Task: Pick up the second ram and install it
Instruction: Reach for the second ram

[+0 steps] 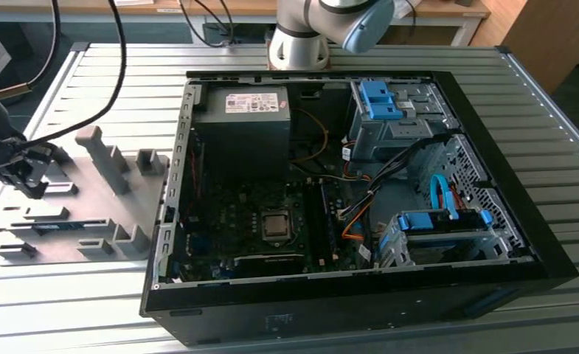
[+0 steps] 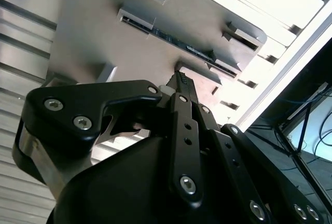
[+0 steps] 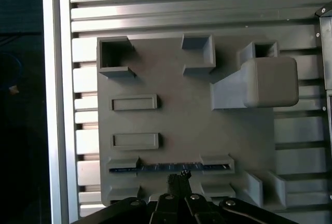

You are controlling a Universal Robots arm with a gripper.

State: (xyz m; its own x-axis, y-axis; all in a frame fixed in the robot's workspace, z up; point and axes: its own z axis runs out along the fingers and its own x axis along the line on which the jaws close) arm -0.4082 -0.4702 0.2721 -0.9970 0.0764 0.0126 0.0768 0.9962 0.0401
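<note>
The second ram (image 3: 166, 167) is a thin blue-green stick standing on edge in two slotted blocks of the grey holder plate (image 3: 181, 115). It also shows in the exterior view as the second ram (image 1: 68, 224), and in the second wrist view as the second ram (image 2: 181, 45). My gripper (image 3: 179, 175) hangs above the plate, close over the middle of the stick, fingers shut together with nothing between them. In the exterior view my gripper (image 1: 26, 179) is at the far left, over the holder plate (image 1: 82, 210).
An open computer case (image 1: 525, 221) lies on the slatted metal table at the exterior view's right, motherboard (image 1: 259, 217) facing up among cables and blue drive cages. A tall grey block (image 3: 259, 81) and several smaller holder blocks rise from the plate.
</note>
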